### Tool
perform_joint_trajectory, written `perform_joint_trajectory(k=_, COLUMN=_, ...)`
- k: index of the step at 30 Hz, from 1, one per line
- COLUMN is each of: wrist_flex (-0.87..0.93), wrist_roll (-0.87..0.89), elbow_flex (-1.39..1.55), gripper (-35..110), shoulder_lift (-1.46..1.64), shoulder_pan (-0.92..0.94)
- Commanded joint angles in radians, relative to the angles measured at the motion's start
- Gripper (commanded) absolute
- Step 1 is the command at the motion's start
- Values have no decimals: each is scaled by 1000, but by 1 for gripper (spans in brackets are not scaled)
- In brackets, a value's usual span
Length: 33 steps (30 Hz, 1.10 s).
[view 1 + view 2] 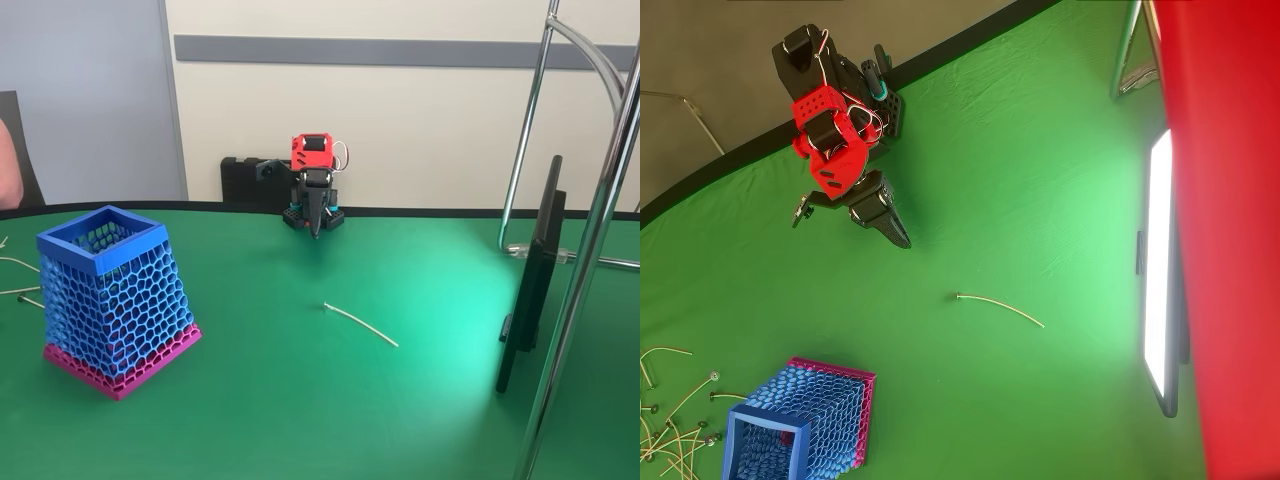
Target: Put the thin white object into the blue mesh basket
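Note:
The thin white object [360, 323] lies flat on the green table near its middle, slightly curved, with a tiny bent end at its left [1000, 305]. The blue mesh basket [105, 262] stands upright at the left, with a solid blue rim and a magenta base band; in the overhead view the basket [825, 415] is at the bottom left. My gripper [316, 228] hangs folded at the table's far edge on the red and black arm, pointing down, its jaws together and holding nothing. In the overhead view the gripper [900, 236] is well up and left of the stick.
Several pale thin cables with dark tips [675, 425] lie left of the basket. A dark flat screen [530, 290] stands edge-on at the right beside chrome stand tubes [590, 250]. A person's arm [8, 165] shows at the left edge. Open green cloth lies between stick and basket.

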Motion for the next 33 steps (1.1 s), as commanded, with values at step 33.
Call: perform_joint_trajectory(k=33, wrist_flex=18, wrist_roll=71, elbow_flex=-360, gripper=1, shoulder_lift=-422, shoulder_pan=54)
